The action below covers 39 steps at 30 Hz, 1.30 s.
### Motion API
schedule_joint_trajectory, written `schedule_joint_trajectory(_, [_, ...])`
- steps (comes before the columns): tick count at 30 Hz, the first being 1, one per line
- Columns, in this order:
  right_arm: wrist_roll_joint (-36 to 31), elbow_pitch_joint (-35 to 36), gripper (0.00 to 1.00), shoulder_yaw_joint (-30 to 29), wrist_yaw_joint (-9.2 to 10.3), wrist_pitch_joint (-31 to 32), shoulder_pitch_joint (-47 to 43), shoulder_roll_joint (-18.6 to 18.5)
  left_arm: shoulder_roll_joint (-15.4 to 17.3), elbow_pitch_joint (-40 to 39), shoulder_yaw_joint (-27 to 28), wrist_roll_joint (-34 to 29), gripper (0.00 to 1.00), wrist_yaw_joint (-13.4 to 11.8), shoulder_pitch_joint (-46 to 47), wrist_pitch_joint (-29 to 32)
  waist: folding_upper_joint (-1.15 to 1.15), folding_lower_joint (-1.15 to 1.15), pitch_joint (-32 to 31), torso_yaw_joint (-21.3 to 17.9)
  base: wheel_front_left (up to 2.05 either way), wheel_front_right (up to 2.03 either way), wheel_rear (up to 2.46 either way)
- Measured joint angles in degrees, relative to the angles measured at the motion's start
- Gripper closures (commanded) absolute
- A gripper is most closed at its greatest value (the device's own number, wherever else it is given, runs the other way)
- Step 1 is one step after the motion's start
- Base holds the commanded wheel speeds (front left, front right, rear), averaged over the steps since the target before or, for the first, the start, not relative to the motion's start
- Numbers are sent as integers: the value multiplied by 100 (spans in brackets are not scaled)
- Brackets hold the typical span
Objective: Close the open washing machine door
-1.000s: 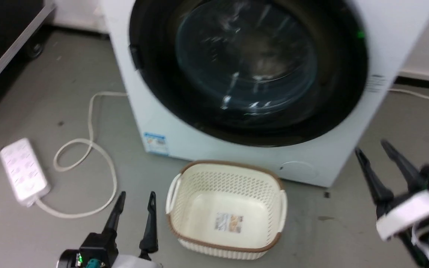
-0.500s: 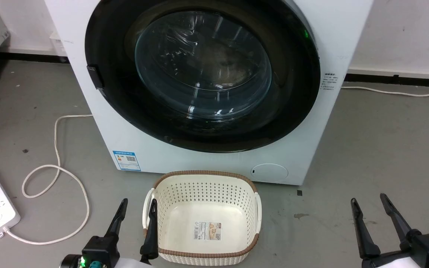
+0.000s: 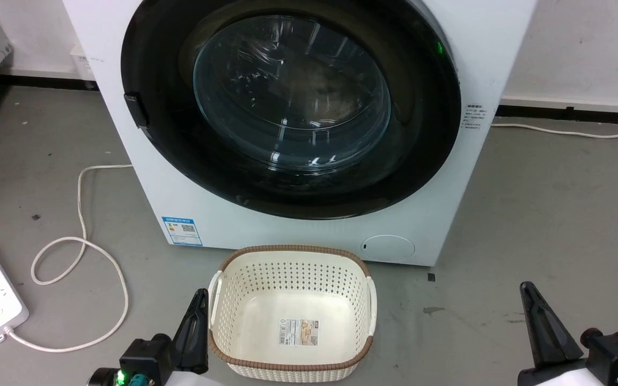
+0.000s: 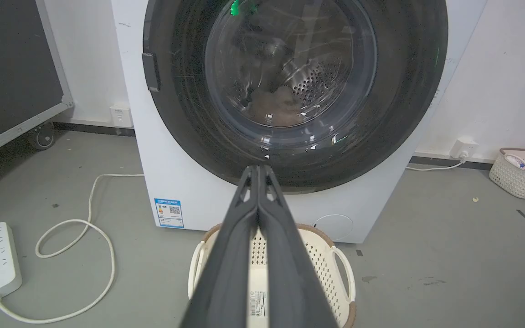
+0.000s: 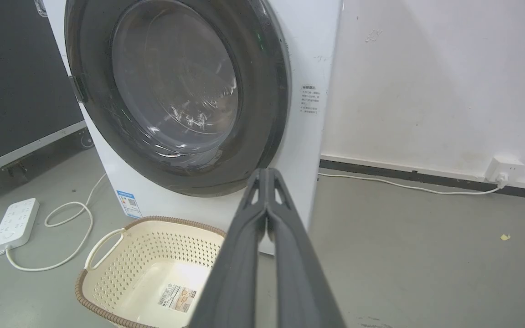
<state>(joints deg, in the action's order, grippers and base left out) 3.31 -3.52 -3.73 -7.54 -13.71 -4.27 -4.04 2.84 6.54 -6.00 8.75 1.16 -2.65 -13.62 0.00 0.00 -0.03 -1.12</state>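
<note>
Left end effector (image 3: 200,294), closed, just beside basket (image 3: 287,249) edge

- The left end effector (image 3: 199,296) has long matte black fingers (image 3: 191,335) that taper to a point above a blocky black base.
- A small green light (image 3: 122,377) glows on that base beside a teal connector (image 3: 136,381) (cut off by the frame edge).
- The right end effector (image 3: 527,289) is the same black, with a rounded knob on its base.
- In the wrist views the fingers look dark grey, with small triangular cut-outs near the tips.
- White forearm casing (image 3: 185,379) edges the bottom.
</note>
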Motion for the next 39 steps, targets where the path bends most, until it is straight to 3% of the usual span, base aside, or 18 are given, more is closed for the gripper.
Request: schedule_joint_trajectory(39, [-125, 97, 100, 127, 1, 501, 90, 22, 0, -226, 212, -302, 100, -7, 36, 497, 0, 0, 1, 42, 0, 0, 0])
